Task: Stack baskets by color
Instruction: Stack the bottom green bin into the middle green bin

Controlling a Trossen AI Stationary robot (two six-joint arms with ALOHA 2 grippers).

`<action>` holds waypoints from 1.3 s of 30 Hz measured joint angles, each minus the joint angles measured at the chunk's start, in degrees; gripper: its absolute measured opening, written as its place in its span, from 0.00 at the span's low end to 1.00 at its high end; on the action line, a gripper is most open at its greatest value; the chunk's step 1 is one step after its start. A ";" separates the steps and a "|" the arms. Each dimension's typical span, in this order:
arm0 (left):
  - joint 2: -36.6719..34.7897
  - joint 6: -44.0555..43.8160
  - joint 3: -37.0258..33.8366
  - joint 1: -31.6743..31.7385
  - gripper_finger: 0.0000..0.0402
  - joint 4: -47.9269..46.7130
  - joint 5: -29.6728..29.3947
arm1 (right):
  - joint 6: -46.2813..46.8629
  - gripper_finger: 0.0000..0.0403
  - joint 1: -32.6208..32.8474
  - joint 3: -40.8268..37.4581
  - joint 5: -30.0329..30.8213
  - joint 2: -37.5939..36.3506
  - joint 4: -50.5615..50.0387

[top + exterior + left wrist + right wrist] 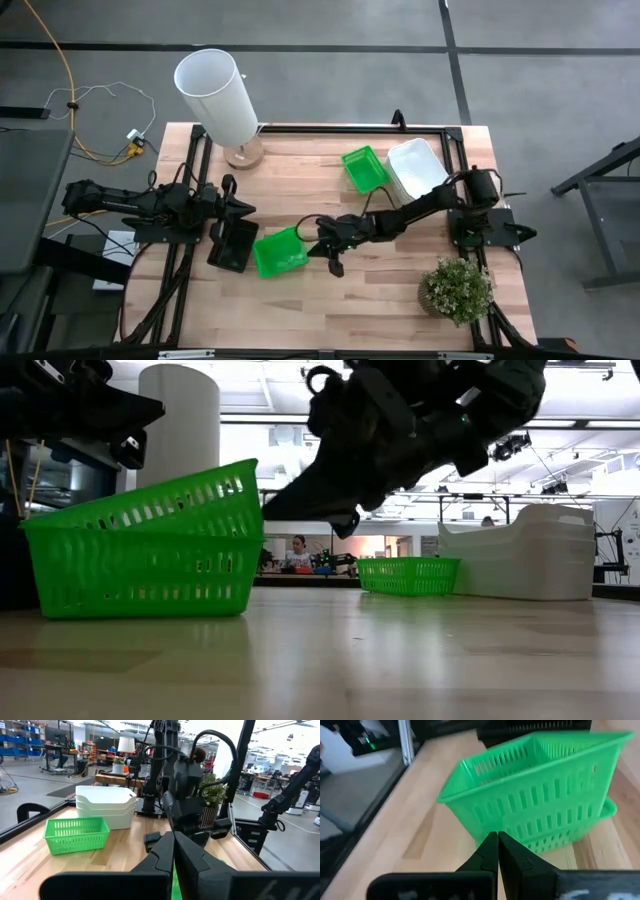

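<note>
Two bright green baskets [280,252] sit nested near the table's middle, the upper one tilted in the lower [535,795]. A stack of black baskets [232,245] lies just left of them. A third green basket [365,168] and a stack of white baskets [418,165] stand at the far right. My right gripper [308,243] is shut, its tips at the green stack's right wall [250,510]. Above the black baskets, my left gripper [248,208] hangs shut and level, holding nothing. My right gripper [498,837] comes slanting down from the table's right with shut fingers. Its tips stand at the upper part of the green stack's side wall [520,832]. Whether they touch the wall I cannot tell.
A tall white cylinder [218,95] stands on a wooden foot at the far left. A potted green plant [455,290] sits at the near right corner. Bare wood lies along the near edge [330,320]. A person sits far off in the room [298,552].
</note>
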 joint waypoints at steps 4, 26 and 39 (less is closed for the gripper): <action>0.00 0.01 0.00 0.01 0.00 -0.11 0.00 | -1.48 0.00 -0.15 2.75 1.46 -1.07 -8.94; 0.00 -0.41 0.02 0.00 0.00 -0.52 -0.22 | -1.88 0.00 2.47 3.82 5.77 -1.29 -5.59; 0.00 -0.42 0.02 0.00 0.00 -0.52 -0.22 | -3.40 0.00 2.83 3.77 11.71 -3.78 -14.34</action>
